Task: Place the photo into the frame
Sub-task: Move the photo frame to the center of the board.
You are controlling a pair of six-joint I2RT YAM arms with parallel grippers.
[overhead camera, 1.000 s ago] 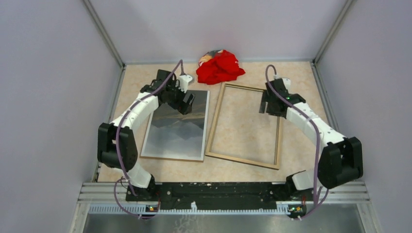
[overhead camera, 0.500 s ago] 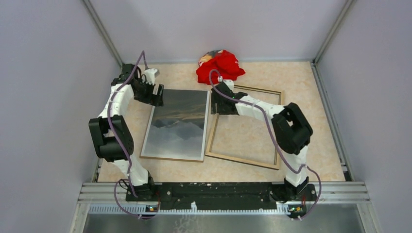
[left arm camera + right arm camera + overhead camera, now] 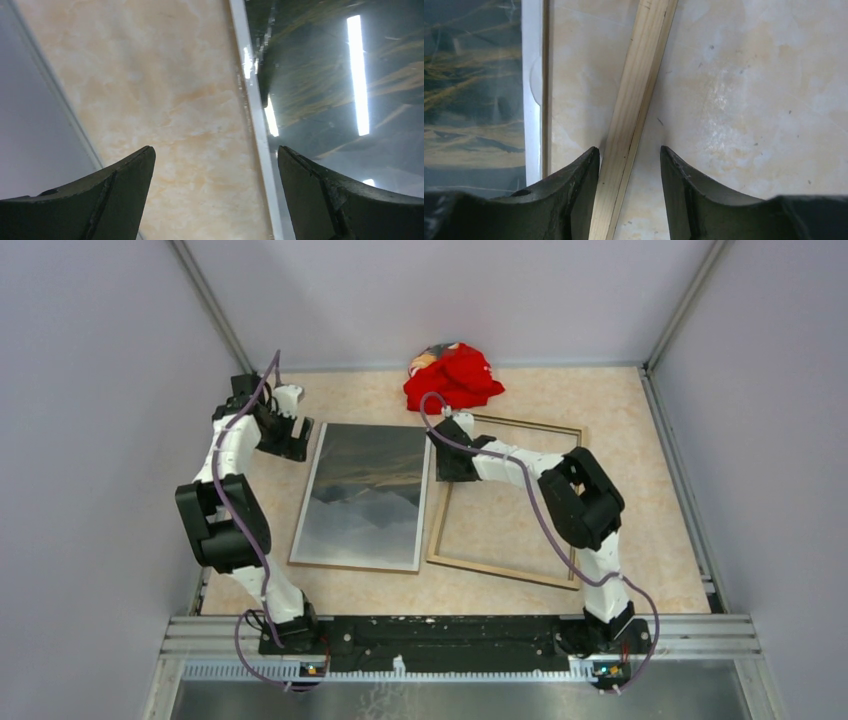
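**A:** Where are your hands?

**B:** My right gripper (image 3: 630, 150) sits astride the left rail of the frame (image 3: 636, 105), close to its far corner. One finger touches the wood and the other shows a gap, so nothing is clamped. My left gripper (image 3: 214, 150) is spread wide, well left of the frame, over the outer edge of the photo (image 3: 368, 495). It holds nothing.

**A:** And the photo itself?

**B:** It lies flat on the table (image 3: 620, 440), picture up, just left of the frame and not inside it. The frame lies pale side up.

**A:** What could go wrong?

**B:** The rail is thin and low. If I pinch it off-centre, I think it slips out, or the whole frame pivots into the photo, which lies almost against its near corner. Lifted by one rail, a frame this wide would likely sag and swing.

**A:** And on the left?

**B:** The photo is glossy and hugs the table, so a finger could skid across it or crease the white margin. The red cloth (image 3: 452, 378) just beyond the frame's far rail could snag if the frame slides that way.
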